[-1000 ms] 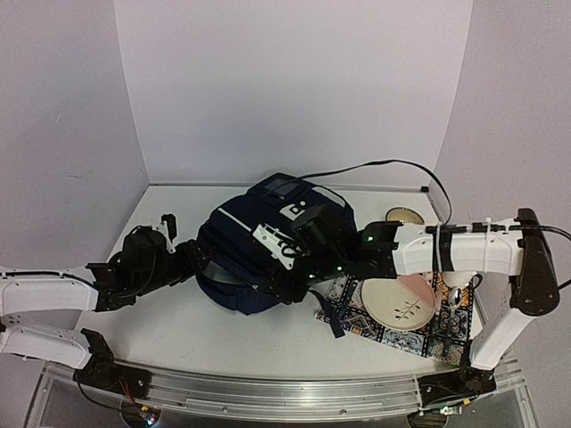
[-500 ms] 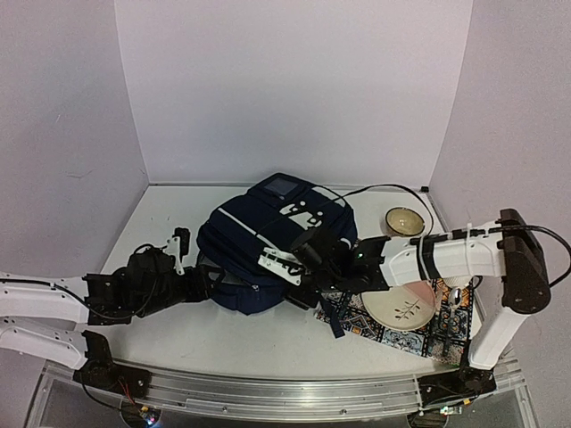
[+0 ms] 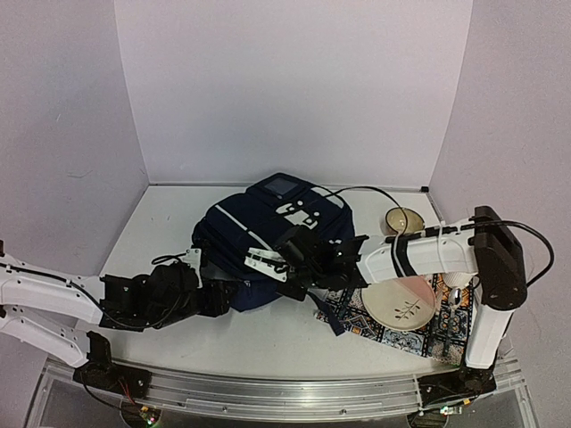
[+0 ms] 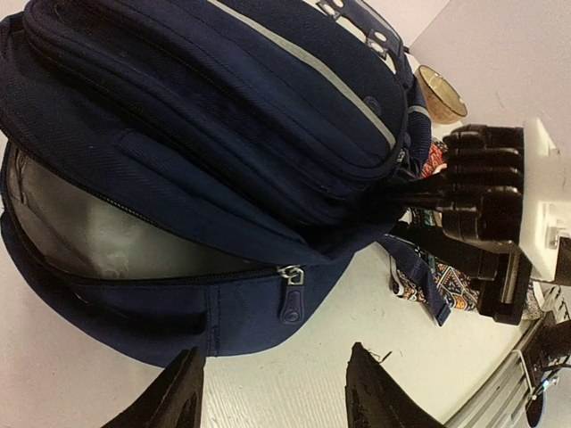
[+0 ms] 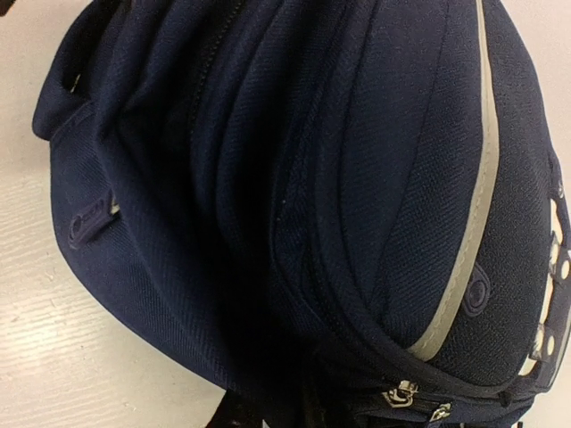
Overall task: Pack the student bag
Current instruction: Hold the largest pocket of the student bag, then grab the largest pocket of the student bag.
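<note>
The student bag [image 3: 254, 234] lies on its back in the middle of the white table [image 3: 169, 223], its long axis running from the near left to the far right; the unzipped mouth is at the near-left end, so it faces our left gripper [image 4: 275, 358], which sits low on the table just in front of it, fingers apart and holding nothing; that arm is plainly the nearer one to the opening. In the left wrist view, pale grey lining [image 4: 89, 236] shows inside a slack, curved slot, with a zip pull [image 4: 290, 299] hanging at the lip. Our right gripper [image 4: 451, 192] is at the bag's near-right edge, where the upper flap bunches to a point against its ribbed black fingers; we cannot tell whether they are clamped on that fabric or merely touching it. The bag is soft woven navy cloth, padded and rounded, with a white trim stripe [image 5: 482, 178] and folds that we judge will sag unless the flap is held up. A plate [image 3: 399, 303] rests on a patterned mat [image 3: 437, 334] to the right.
</note>
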Controlling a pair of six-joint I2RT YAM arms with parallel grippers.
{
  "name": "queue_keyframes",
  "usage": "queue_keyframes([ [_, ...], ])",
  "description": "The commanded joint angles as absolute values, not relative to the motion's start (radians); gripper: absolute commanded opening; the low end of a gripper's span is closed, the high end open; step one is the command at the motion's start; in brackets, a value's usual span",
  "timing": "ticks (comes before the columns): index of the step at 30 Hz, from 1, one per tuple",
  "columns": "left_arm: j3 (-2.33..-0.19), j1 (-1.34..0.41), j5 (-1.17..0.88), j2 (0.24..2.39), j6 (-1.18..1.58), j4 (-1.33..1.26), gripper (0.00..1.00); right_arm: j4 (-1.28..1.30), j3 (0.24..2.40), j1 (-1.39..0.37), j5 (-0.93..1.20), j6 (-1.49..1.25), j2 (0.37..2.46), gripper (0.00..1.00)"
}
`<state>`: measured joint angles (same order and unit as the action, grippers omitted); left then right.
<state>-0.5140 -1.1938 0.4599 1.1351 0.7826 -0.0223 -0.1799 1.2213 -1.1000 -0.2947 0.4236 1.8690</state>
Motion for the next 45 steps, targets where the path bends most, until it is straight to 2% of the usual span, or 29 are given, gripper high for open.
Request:
queue_keyframes([
  [1,-0.569,-1.204,0.485,1.139,0.785,-0.006,0.56,-0.179,1.282,-1.088,-0.24,0.421,1.834,0.0],
  [9,-0.639,-1.229,0.516,1.209,0.787,0.049,0.5,-0.121,1.341,-1.056,-0.157,0.376,1.788,0.0],
  [22,-0.789,-1.286,0.676,1.422,0.854,0.103,0.38,-0.05,1.409,-1.039,-0.087,0.291,1.782,0.0],
  [33,-0.899,-1.293,0.778,1.592,0.862,0.192,0.34,-0.043,1.435,-1.037,-0.057,0.27,1.784,0.0],
  [39,-0.929,-1.298,0.819,1.606,0.906,0.315,0.21,-0.042,1.424,-1.026,-0.063,0.273,1.764,0.0],
  [41,-0.925,-1.297,0.82,1.567,0.9,0.34,0.13,-0.042,1.414,-1.013,-0.064,0.275,1.755,0.0],
  [45,-0.914,-1.298,0.807,1.465,0.864,0.386,0.05,-0.043,1.387,-0.982,-0.066,0.29,1.733,0.0],
])
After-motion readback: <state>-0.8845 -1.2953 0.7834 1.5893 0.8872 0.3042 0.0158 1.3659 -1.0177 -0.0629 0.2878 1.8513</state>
